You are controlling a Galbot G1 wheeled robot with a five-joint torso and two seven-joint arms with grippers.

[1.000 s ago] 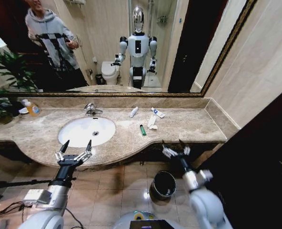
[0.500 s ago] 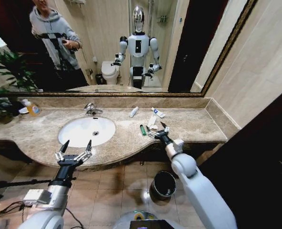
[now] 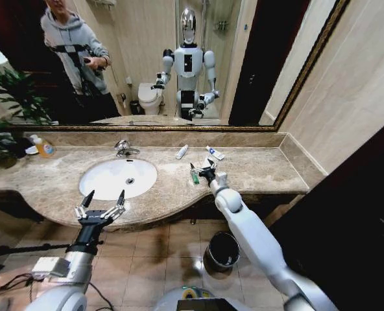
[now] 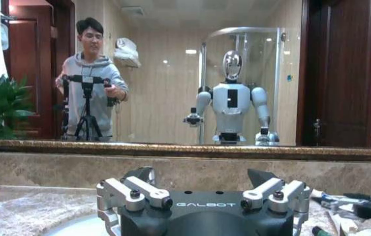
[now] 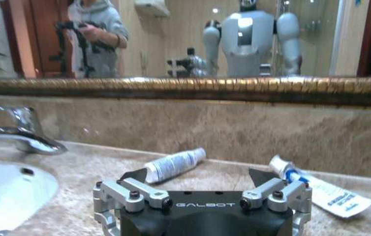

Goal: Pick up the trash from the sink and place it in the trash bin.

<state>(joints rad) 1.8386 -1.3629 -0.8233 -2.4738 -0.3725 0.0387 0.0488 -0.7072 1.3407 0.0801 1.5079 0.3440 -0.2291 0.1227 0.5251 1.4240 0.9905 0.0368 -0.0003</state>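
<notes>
The trash lies on the marble counter right of the white sink: a white tube, a second tube, a green lighter-like stick and crumpled white paper. My right gripper hovers open just over the paper, beside the green stick. In its wrist view both tubes lie ahead of the open right gripper. The left gripper stays open at the counter's front edge, below the basin. On the floor under the counter stands the dark trash bin.
A chrome faucet stands behind the basin. An orange soap bottle and a plant are at the far left. A large mirror backs the counter, with a wall on the right. Cables lie on the floor at the lower left.
My right arm has come down a little from in front of the counter and reached over the counter to the paper and green stick. The left arm has not moved.
</notes>
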